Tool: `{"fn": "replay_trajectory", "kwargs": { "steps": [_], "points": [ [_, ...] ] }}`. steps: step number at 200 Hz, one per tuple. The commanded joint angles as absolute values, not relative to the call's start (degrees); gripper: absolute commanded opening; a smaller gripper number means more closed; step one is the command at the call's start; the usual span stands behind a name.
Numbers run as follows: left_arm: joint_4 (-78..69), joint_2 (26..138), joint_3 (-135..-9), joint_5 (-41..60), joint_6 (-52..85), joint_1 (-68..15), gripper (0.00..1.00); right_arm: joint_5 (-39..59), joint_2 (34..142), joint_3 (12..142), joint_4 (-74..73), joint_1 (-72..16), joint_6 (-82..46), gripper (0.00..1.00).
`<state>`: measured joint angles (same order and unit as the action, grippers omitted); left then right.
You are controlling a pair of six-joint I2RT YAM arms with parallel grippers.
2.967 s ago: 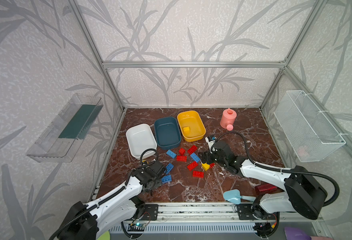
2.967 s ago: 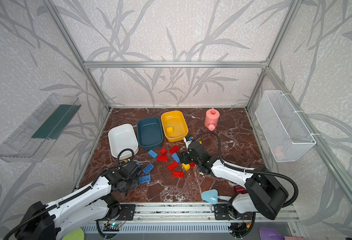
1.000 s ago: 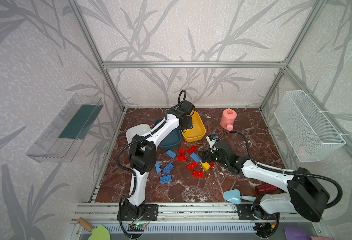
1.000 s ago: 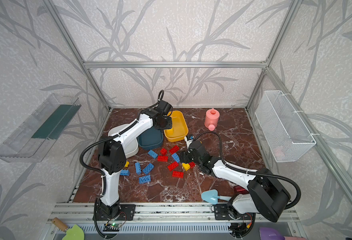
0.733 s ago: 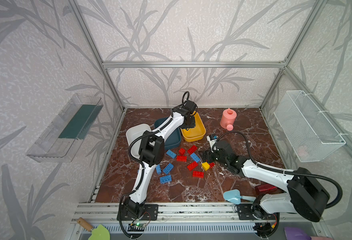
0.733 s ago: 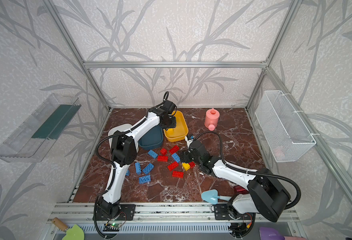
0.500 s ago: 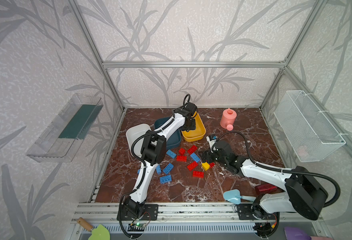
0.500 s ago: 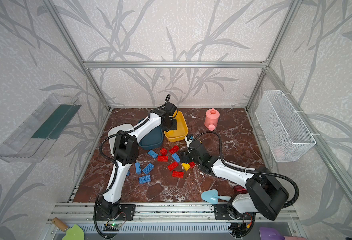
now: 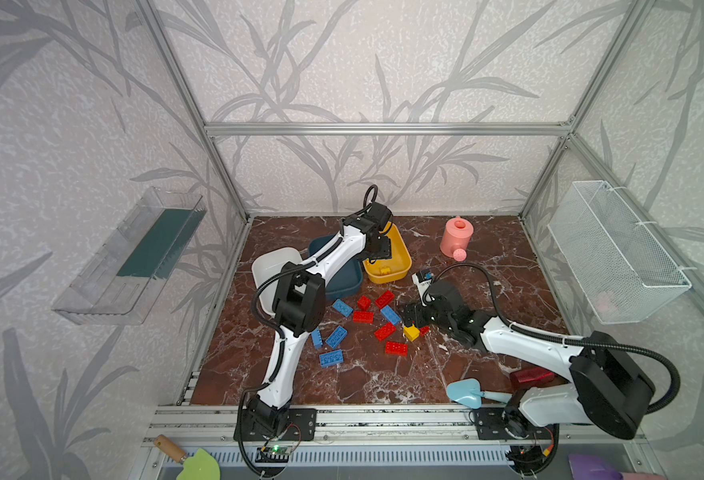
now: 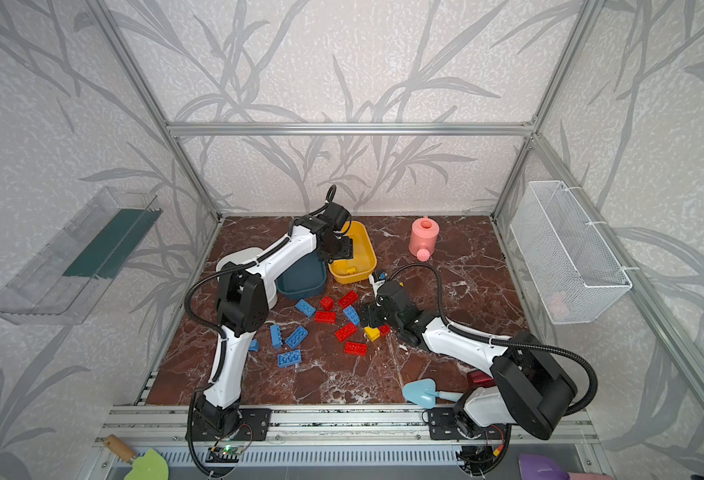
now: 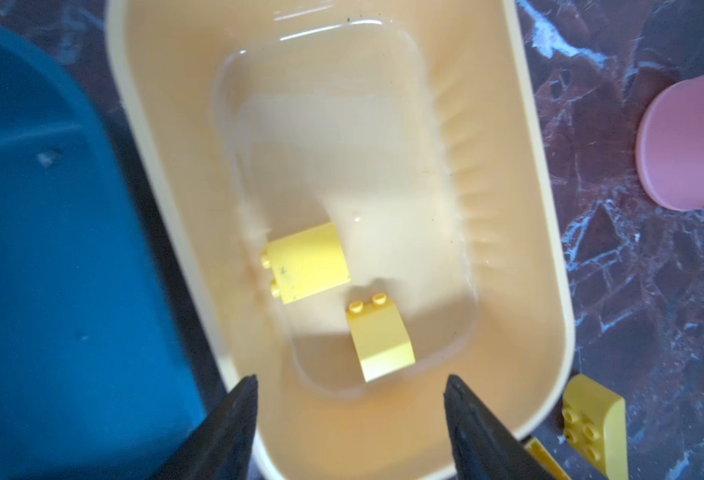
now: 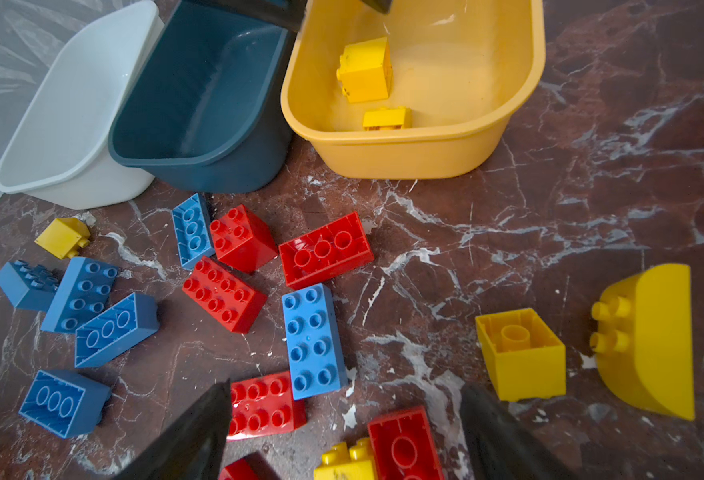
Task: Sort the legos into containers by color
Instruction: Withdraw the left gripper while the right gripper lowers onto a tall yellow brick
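Note:
My left gripper [image 11: 350, 386] hangs open over the yellow tub [image 9: 402, 257], nothing between its fingers. Two yellow legos [image 11: 306, 262] [image 11: 381, 336] lie loose on the tub's floor. The dark teal tub [image 12: 200, 95] and the white tub [image 12: 72, 112] stand beside it, both empty. Red [image 12: 325, 249] and blue legos [image 12: 313, 340] are scattered on the marble in front of the tubs. My right gripper [image 12: 346, 399] is open low over that pile, above a red lego [image 12: 404, 444] and a yellow one [image 12: 346, 461]. Further yellow legos [image 12: 520, 353] [image 12: 649, 340] lie to its side.
A pink watering can [image 9: 456, 239] stands at the back right. A white wire basket [image 9: 612, 249] hangs on the right wall, a clear shelf [image 9: 134, 253] on the left wall. A light blue shovel [image 9: 464, 392] and a red object [image 9: 531, 378] lie near the front right.
My left arm swung from the front-left bricks to the yellow tub, then its jaws opened; a second yellow lego now lies in the tub. My right gripper stayed put, opening slightly.

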<state>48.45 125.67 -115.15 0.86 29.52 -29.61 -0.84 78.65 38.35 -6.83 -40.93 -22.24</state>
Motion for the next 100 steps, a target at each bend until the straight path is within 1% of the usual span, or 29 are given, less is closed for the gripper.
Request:
{"fn": "replay_trajectory", "kwargs": {
  "steps": [1,14,35,79,100],
  "points": [
    [45.2,115.05,-108.9,-1.05,29.48,-30.16,0.72,0.02,75.55,40.5,-2.02,-40.85,-21.54,0.83],
    [42.91,109.61,-102.93,-1.44,29.88,-30.44,0.72,0.02,74.33,40.96,0.61,-40.87,-20.99,0.8],
    [38.9,100.46,-92.13,-2.1,31.11,-30.67,0.72,-0.09,72.99,42.04,6.1,-40.88,-19.2,0.72],
    [31.28,82.16,-68.72,-2.91,34.32,-31.78,0.72,0.0,74.46,45.85,17.0,-41.3,-15.63,0.51],
    [27.05,74.56,-57.87,-1.9,35.76,-32.21,0.72,-0.47,76.89,47.03,20.21,-42.0,-14.02,0.49]
  ]
}}
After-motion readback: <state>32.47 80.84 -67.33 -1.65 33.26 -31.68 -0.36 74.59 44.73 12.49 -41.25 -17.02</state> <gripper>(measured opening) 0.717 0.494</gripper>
